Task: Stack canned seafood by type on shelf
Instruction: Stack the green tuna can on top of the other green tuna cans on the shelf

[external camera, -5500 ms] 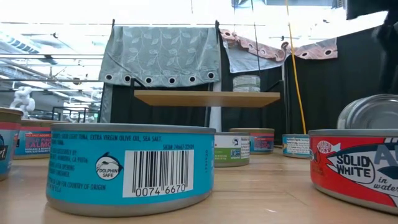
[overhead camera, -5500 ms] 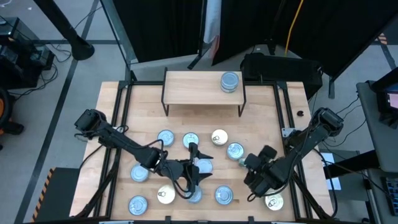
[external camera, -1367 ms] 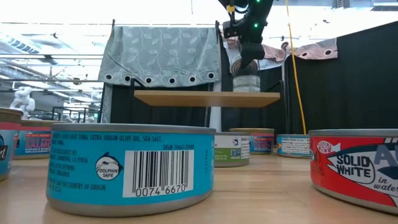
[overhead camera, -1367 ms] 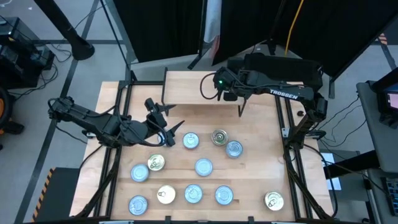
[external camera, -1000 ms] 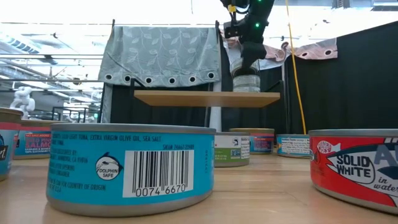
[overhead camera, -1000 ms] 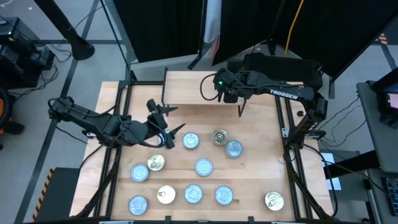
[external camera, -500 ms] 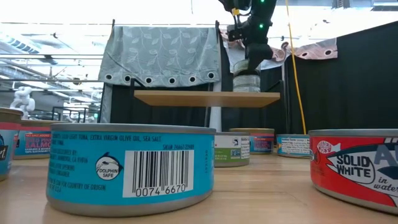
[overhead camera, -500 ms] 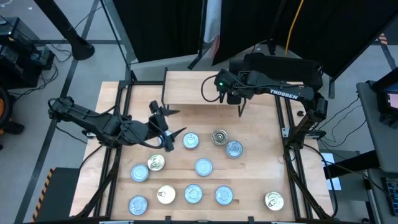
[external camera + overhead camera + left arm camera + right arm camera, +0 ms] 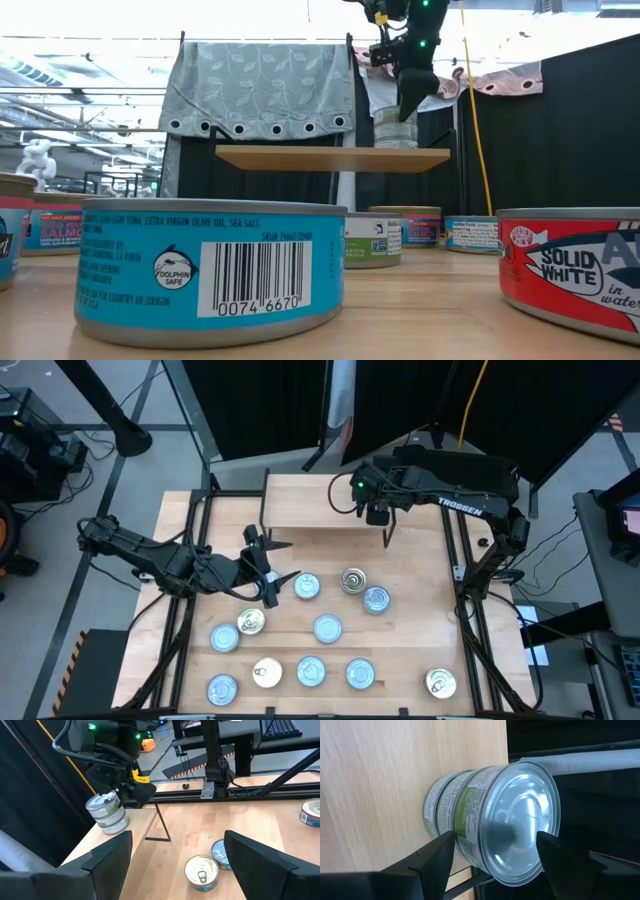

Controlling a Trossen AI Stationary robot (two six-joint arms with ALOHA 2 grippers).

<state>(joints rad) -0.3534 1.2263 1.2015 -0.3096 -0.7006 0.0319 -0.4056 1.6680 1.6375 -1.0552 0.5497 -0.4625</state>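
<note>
Though hidden overhead, stacked tins (image 9: 485,820).

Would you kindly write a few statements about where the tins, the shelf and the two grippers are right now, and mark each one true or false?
1. Two tins stand stacked on the shelf. True.
2. The right gripper is over the shelf beside that stack, jaws open. True.
3. The left gripper holds a tin. False: its jaws are open and empty, above the table in front of the shelf.
4. The shelf carries tins at both ends. False: only the one stack, toward the right arm's end.
5. Several tins lie on the table in front of the shelf. True.
</note>
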